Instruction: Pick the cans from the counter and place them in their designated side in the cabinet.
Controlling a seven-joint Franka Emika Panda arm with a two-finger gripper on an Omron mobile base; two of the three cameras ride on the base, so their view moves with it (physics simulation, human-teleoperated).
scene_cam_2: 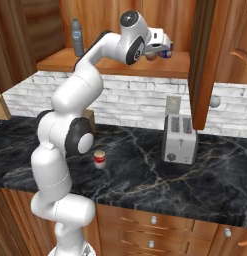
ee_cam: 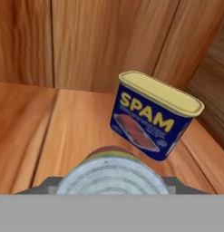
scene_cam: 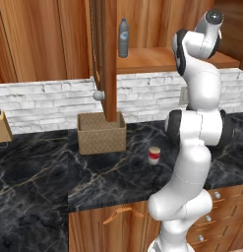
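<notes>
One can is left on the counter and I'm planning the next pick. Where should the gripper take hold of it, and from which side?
Grip the red can around its round side wall, coming straight down from above. It stands upright on the counter, apart from the basket, so the jaws can probably close across its width unhindered.

red can with white band (scene_cam: pixel 154 155) upright on black marble counter (scene_cam: pixel 39 177), grey-topped can (ee_cam: pixel 111 174) over cabinet shelf (ee_cam: pixel 63 131)

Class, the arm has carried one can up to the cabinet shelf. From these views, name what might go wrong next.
1. The held can sits close in front of the blue tin; pushing further in could knock the tin.
2. Released before it rests on the cabinet shelf, it may tip or roll.
3. The red can waits on the counter; the lowering arm could strike the toaster.
</notes>
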